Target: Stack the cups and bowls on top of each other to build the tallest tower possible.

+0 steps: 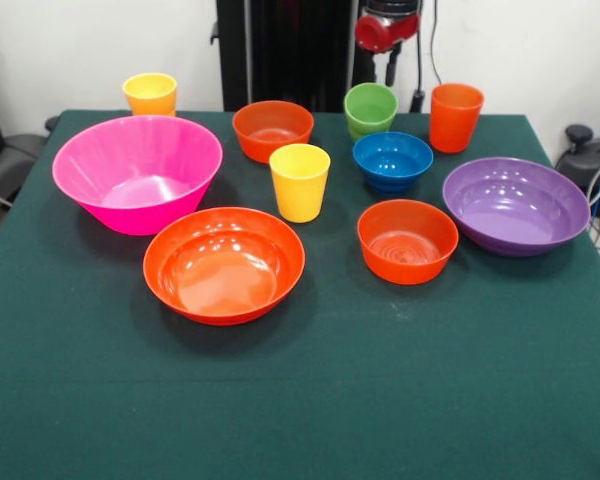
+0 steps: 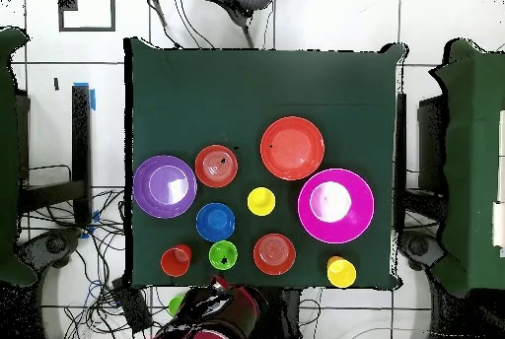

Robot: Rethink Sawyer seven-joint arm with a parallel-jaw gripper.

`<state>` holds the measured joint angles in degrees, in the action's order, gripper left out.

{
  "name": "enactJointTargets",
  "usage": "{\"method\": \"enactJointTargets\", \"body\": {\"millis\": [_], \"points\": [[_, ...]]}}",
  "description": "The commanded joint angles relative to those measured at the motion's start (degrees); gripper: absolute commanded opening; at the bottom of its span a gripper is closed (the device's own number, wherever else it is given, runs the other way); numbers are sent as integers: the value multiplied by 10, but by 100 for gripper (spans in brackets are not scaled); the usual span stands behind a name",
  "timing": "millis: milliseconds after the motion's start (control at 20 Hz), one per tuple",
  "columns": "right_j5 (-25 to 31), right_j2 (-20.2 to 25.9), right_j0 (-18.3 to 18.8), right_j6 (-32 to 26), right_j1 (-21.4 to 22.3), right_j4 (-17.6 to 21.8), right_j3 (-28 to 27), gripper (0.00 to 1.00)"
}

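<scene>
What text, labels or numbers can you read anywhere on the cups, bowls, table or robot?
None. The cups, such as the yellow cup, and the bowls, such as the pink bowl, are plain plastic. The green table cover bears no print, and the red arm shows no legible marking.

The robot's pedestal was a black upright column. Beside it the arm showed a glossy red rounded shell with black fittings beneath and a dark cable alongside. From overhead, the arm looked red and black, rounded.
</scene>
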<state>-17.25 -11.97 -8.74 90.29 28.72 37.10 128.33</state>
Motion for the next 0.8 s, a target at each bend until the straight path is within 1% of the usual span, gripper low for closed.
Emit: {"method": "enactJointTargets", "body": {"millis": [50,450,800], "points": [[66,84,5,47,3,15,-37,100],[65,75,-3,52,-4,9,-37,100],[69,72,-5,52,0,7,-35,100]]}}
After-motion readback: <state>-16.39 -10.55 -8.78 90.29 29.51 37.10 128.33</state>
